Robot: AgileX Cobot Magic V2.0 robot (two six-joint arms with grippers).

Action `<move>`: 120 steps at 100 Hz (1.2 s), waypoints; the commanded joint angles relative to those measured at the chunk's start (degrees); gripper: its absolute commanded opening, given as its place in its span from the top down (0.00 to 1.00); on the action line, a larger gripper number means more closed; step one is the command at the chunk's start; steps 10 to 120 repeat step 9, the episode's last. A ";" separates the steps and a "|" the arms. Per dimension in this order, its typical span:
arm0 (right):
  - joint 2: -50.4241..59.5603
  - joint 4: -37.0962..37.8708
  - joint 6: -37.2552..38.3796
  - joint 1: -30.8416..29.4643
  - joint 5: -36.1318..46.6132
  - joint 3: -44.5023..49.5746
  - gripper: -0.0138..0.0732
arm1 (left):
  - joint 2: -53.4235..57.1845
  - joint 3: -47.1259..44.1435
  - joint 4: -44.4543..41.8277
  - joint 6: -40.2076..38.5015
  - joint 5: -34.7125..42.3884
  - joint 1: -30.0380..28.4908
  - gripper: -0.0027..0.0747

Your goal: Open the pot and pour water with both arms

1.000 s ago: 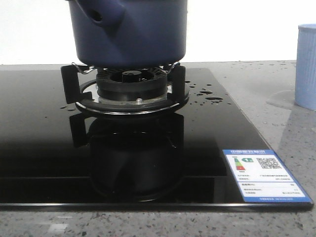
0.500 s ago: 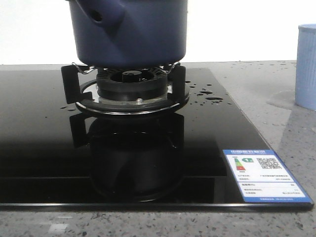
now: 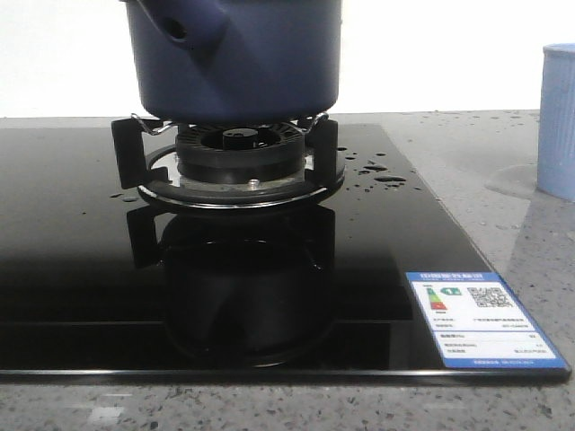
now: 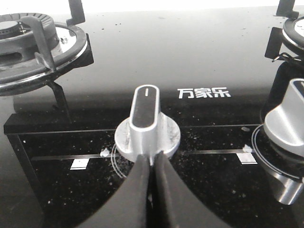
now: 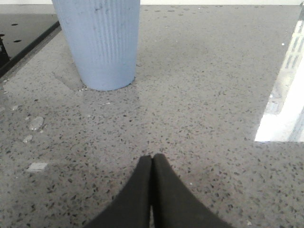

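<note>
Pot on burner, apart from both grippers; left gripper, right gripper fingers together, empty.

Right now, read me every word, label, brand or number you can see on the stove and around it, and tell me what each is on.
"万家乐": white brand lettering on the black glass cooktop, behind the silver knob.
Blue and white energy label at the cooktop's front right corner: coloured arrows, a QR code and rows of print, all too small to read.
Pot and light-blue ribbed cup: no text visible.
</note>
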State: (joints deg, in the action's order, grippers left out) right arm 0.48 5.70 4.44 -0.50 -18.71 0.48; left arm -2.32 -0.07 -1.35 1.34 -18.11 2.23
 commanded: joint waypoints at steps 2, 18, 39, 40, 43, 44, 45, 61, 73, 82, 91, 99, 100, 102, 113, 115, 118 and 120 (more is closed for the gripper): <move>1.08 0.10 -0.81 -0.49 1.15 1.56 0.93 | -0.53 -1.84 0.42 -0.62 3.86 -0.06 0.99; 1.08 0.10 -0.81 -0.49 1.15 1.56 0.93 | -0.53 -1.84 0.42 -0.62 3.86 -0.06 0.99; 1.08 0.10 -0.81 -0.49 1.15 1.56 0.93 | -0.53 -1.84 0.42 -0.62 3.86 -0.06 0.99; 1.08 0.10 -0.81 -0.49 1.15 1.56 0.93 | -0.53 -1.84 0.42 -0.62 3.86 -0.06 0.99; 1.08 0.10 -0.81 -0.49 1.15 1.56 0.93 | -0.53 -1.84 0.42 -0.62 3.86 -0.06 0.99; 1.08 0.10 -0.81 -0.49 1.15 1.56 0.93 | -0.53 -1.84 0.42 -0.62 3.86 -0.06 0.99; 1.08 0.10 -0.81 -0.49 1.15 1.56 0.93 | -0.53 -1.84 0.42 -0.62 3.86 -0.06 0.99; 1.08 0.10 -0.81 -0.49 1.15 1.56 0.93 | -0.53 -1.84 0.42 -0.62 3.86 -0.06 0.99; 1.08 0.10 -0.81 -0.49 1.15 1.56 0.93 | -0.53 -1.84 0.42 -0.62 3.86 -0.06 0.99; 1.08 0.10 -0.81 -0.49 1.15 1.56 0.93 | -0.53 -1.84 0.42 -0.62 3.86 -0.06 0.99; 1.08 0.10 -0.81 -0.49 1.15 1.56 0.93 | -0.53 -1.84 0.42 -0.62 3.86 -0.06 0.99; 1.08 0.10 -0.81 -0.49 1.15 1.56 0.93 | -0.53 -1.84 0.42 -0.62 3.86 -0.06 0.99; 1.08 0.10 -0.81 -0.49 1.15 1.56 0.93 | -0.53 -1.84 0.42 -0.62 3.86 -0.06 0.99; 1.08 0.10 -0.81 -0.49 1.15 1.56 0.93 | -0.53 -1.84 0.42 -0.62 3.86 -0.06 0.99; 1.08 0.10 -0.81 -0.49 1.15 1.56 0.93 | -0.53 -1.84 0.42 -0.62 3.86 -0.06 0.99; 1.08 0.10 -0.81 -0.49 1.15 1.56 0.93 | -0.53 -1.84 0.42 -0.62 3.86 -0.06 0.99; 1.08 0.10 -0.81 -0.49 1.15 1.56 0.93 | -0.53 -1.84 0.42 -0.62 3.86 -0.06 0.99; 1.08 0.10 -0.81 -0.49 1.15 1.56 0.93 | -0.53 -1.84 0.42 -0.62 3.86 -0.06 0.99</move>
